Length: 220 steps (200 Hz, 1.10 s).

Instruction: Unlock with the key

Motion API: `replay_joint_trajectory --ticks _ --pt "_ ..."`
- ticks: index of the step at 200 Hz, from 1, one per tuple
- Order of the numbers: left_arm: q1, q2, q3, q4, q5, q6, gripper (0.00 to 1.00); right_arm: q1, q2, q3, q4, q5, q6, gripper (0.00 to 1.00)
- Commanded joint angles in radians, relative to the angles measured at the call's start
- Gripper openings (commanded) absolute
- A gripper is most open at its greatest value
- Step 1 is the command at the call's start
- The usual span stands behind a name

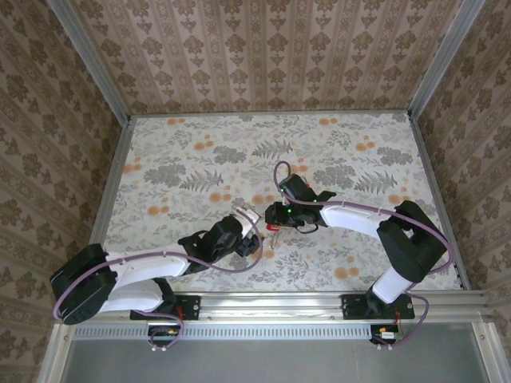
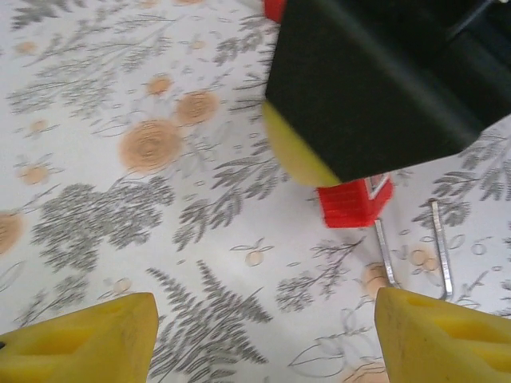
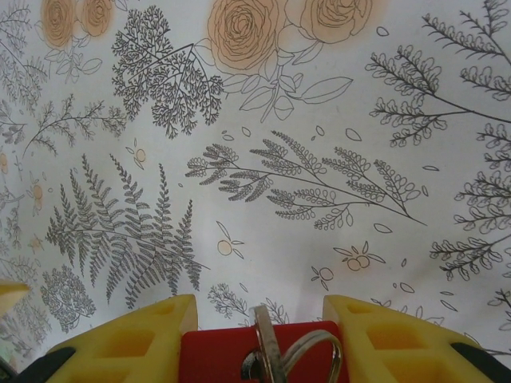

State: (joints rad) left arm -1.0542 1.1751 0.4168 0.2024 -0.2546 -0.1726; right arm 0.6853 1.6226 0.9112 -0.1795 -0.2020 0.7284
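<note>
- Mounting rail [image 1: 279, 307]: aluminium bar at the near edge of the worktop [image 1: 359, 159], well on the near side of the padlock [image 3: 215, 355]; both arm bases are bolted to it.
- Left gripper [image 2: 259, 343]: sits just to the near-left of the padlock. Its yellow jaws stand wide apart with bare floral cloth between them and nothing in their hold.
- Padlock: red body, near the middle of the worktop. In the left wrist view its silver shackle [image 2: 439, 247] points toward the left gripper's right-hand finger.
- Right gripper [image 3: 259, 319]: its yellow jaws are closed against both sides of the padlock's red body. Seen from the left wrist, its black housing hangs over the padlock and hides the upper part of it.
- Key [image 3: 266, 339]: a silver blade stands at the centre of the padlock's face, between the right jaws, with a wire ring [image 3: 315, 347] looped beside it.
- Cable [image 1: 375, 209]: a purple lead runs along the right arm, to the right of the padlock.
- Worktop cover: pale cloth printed with grey ferns and orange roses, all round the padlock.
- Walls [image 1: 271, 48]: brown damask-patterned panels beyond the padlock, framed by metal posts.
</note>
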Motion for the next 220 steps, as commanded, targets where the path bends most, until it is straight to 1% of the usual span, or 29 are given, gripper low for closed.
replay_joint_trajectory --ticks 1,37,68,92,126,154,176,196,220 --pt "-0.003 -0.064 -0.015 -0.048 -0.106 -0.018 0.73 -0.003 0.021 0.033 0.001 -0.027 -0.028 0.24" --pt "0.002 -0.075 -0.012 -0.079 -0.091 -0.018 0.73 -0.003 0.031 0.036 0.026 -0.069 -0.031 0.25" --pt "0.002 -0.08 -0.01 -0.106 -0.116 -0.025 0.72 -0.003 0.042 0.036 0.08 -0.127 -0.024 0.26" --pt "0.001 -0.089 0.003 -0.132 -0.111 -0.025 0.73 -0.003 0.056 0.052 0.099 -0.162 -0.024 0.27" --pt "0.0 -0.038 0.025 -0.158 -0.078 -0.018 0.72 -0.003 0.118 0.085 0.097 -0.173 -0.026 0.27" --pt "-0.022 0.032 0.056 -0.17 -0.058 -0.018 0.73 -0.003 0.14 0.091 0.124 -0.197 -0.014 0.27" --pt "-0.038 0.086 0.057 -0.138 -0.103 -0.058 0.73 -0.004 0.134 0.088 0.138 -0.194 -0.002 0.27" --pt "-0.046 0.131 0.079 -0.155 -0.201 -0.126 0.74 -0.004 0.124 0.077 0.154 -0.191 0.011 0.27" --pt "-0.051 0.183 0.11 -0.138 -0.204 -0.144 0.75 -0.004 0.119 0.067 0.167 -0.183 0.024 0.27"
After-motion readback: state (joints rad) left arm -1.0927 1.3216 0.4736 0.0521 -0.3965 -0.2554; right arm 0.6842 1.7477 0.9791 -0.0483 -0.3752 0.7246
